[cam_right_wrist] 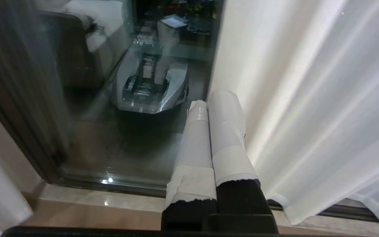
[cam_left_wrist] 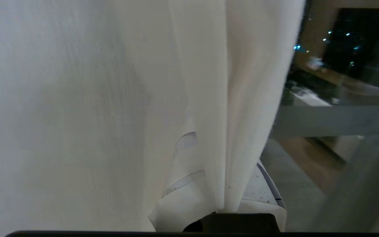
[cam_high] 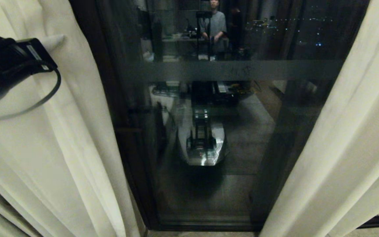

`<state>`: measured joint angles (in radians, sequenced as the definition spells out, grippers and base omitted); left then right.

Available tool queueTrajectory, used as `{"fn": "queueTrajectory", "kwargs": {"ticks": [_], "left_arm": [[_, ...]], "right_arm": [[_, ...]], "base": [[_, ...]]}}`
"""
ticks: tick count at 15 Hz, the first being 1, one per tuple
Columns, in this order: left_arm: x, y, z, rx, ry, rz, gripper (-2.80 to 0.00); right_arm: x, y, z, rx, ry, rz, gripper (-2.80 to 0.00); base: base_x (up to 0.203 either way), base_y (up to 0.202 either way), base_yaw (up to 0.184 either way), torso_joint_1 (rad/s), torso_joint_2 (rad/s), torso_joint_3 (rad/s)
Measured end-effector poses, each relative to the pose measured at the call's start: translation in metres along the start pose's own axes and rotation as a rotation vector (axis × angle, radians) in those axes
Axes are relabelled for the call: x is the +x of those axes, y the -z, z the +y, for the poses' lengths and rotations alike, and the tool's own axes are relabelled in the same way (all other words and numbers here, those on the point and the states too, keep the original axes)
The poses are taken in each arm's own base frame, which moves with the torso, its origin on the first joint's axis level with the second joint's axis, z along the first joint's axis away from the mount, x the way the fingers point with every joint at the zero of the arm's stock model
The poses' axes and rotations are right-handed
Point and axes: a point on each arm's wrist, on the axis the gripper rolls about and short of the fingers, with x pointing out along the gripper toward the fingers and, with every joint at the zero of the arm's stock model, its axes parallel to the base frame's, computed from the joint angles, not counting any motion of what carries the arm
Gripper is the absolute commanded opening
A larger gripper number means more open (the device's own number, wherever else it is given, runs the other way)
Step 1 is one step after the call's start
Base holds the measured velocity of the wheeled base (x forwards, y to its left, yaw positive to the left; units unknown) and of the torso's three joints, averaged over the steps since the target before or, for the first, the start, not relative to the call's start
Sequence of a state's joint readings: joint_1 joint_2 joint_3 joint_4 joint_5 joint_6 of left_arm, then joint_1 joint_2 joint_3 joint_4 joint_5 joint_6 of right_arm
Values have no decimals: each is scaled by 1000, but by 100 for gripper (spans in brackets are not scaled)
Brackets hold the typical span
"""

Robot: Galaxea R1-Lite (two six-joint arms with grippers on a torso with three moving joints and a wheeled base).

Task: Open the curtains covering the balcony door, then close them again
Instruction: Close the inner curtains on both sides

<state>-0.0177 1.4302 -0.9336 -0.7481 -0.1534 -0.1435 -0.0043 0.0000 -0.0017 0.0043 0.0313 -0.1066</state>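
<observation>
The curtains hang parted. The left curtain [cam_high: 61, 148] and the right curtain [cam_high: 334, 138] frame the dark glass of the balcony door [cam_high: 242, 138]. My left arm's black wrist [cam_high: 8, 62] is pressed against the left curtain's inner edge. In the left wrist view my left gripper [cam_left_wrist: 223, 171] is shut on a pleat of that cream curtain [cam_left_wrist: 235, 98], and its white-taped fingers [cam_left_wrist: 184, 187] show on both sides of the fold. My right gripper [cam_right_wrist: 209, 103] is shut and holds nothing. It sits low beside the right curtain [cam_right_wrist: 308, 98], above the door sill [cam_right_wrist: 94, 205].
The door's dark frame [cam_high: 110, 98] stands just right of the left curtain. A frosted band [cam_high: 275, 70] crosses the glass. The panes reflect my own base [cam_high: 202, 144] and a person [cam_high: 214, 23] standing behind me.
</observation>
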Motion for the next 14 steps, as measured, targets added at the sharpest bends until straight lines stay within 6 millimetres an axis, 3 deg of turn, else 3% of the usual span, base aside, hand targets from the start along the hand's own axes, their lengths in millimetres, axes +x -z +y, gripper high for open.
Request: {"fn": "queueTrajectory", "kwargs": {"ticks": [14], "left_arm": [[4, 1, -16, -15, 62, 4, -280]], "right_arm": [[0, 0, 0, 0, 0, 0, -280]], "base": [[0, -190, 1, 2, 0, 2]]}}
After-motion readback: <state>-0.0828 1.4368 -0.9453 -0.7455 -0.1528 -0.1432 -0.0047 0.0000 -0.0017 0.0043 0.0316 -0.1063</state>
